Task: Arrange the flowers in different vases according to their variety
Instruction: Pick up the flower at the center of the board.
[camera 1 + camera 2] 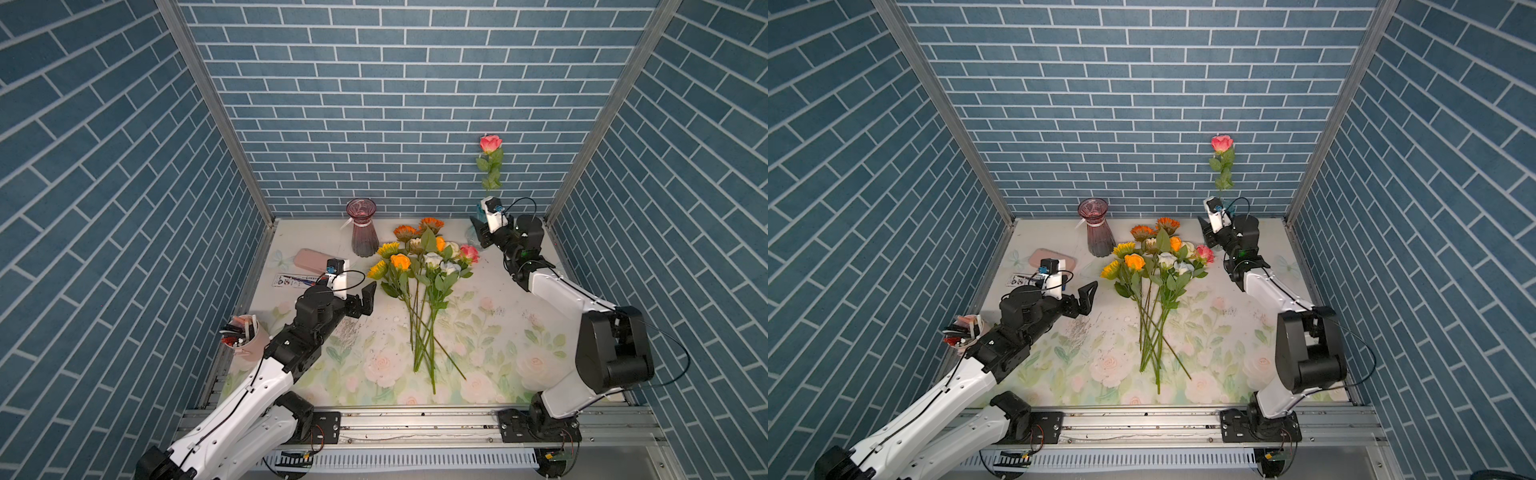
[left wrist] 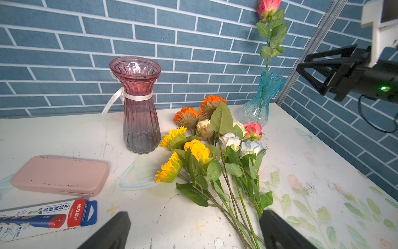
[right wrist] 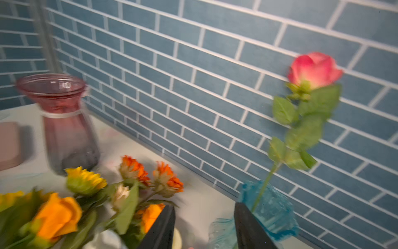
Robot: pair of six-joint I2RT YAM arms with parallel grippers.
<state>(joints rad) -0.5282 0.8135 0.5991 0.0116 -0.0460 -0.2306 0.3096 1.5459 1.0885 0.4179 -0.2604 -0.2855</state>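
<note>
Pink rose (image 1: 491, 143) upright in aqua vase (image 2: 262, 97)

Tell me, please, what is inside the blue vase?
One pink rose stands in the blue vase; its stem shows through the glass. The stem's lower end is indistinct.

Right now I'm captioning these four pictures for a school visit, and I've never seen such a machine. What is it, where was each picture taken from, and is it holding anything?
These are two robot arms, each ending in a claw, mounted at the near edge of a table. Two pictures look down from overhead. The other two come from a camera on each arm's wrist. A bunch of flowers lies mid-table. The purple vase stands empty, and the blue vase holds one pink rose. A pink case and a packet lie near the left arm. The left claw and the right claw are both open and hold nothing.
</note>
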